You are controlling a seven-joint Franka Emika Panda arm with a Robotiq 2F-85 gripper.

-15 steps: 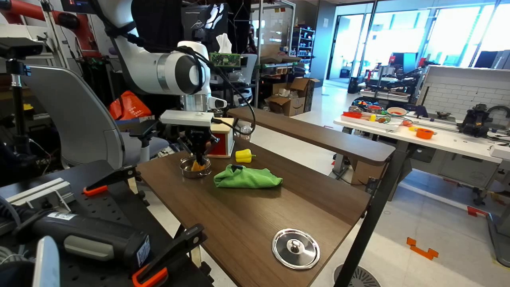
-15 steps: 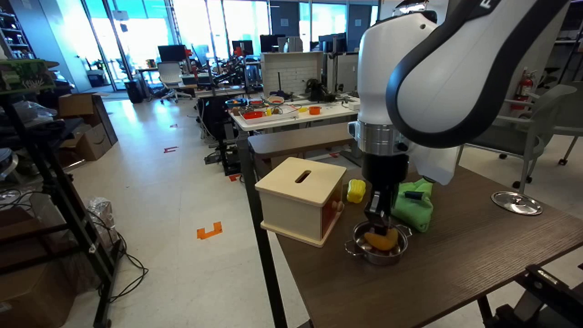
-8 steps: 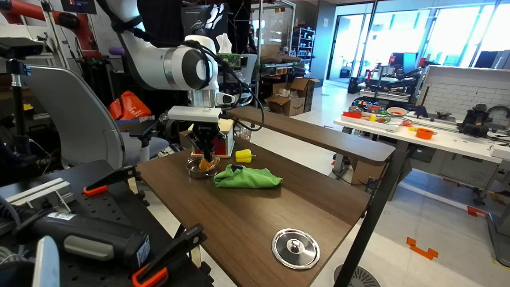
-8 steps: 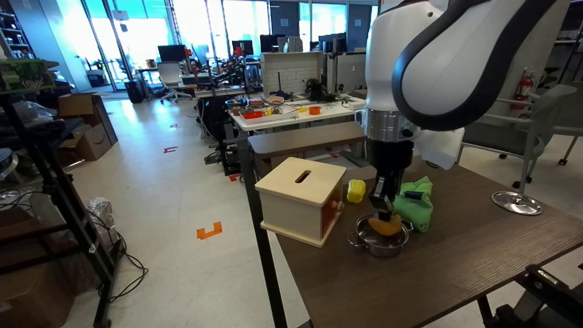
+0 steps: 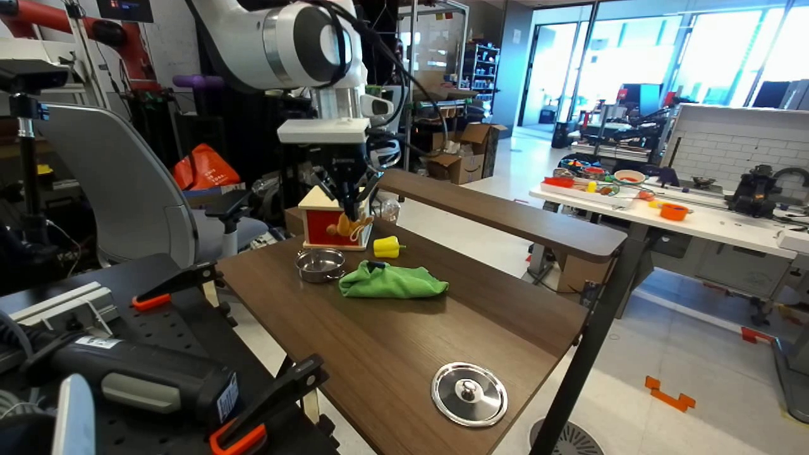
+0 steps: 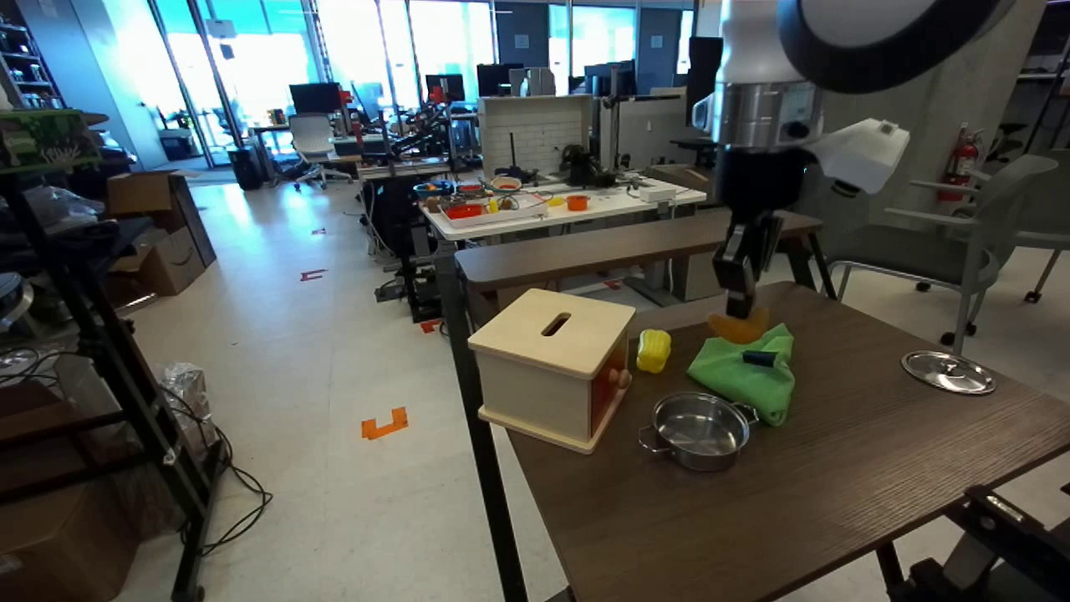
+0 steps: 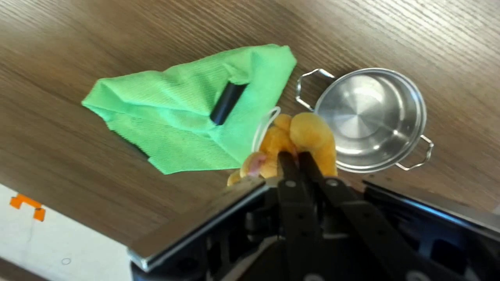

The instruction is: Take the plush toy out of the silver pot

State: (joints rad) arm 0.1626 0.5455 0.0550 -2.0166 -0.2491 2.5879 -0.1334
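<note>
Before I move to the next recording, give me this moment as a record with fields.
gripper: closed on the plush toy
plush toy: held above the table, outside the silver pot
silver pot: on the table, uncovered
lid: on the table, away from the pot
green cloth: bunched beside the pot
also present: yellow pepper-shaped object, wooden box

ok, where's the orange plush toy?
In the wrist view, the toy hangs from the black gripper, between the green cloth (left) and the round silver pot (right).

1 each: plush toy (image 7: 314, 134); silver pot (image 7: 361, 121); lid (image 5: 469, 395); green cloth (image 7: 179, 111); pepper (image 5: 386, 247); wooden box (image 6: 539, 393)
</note>
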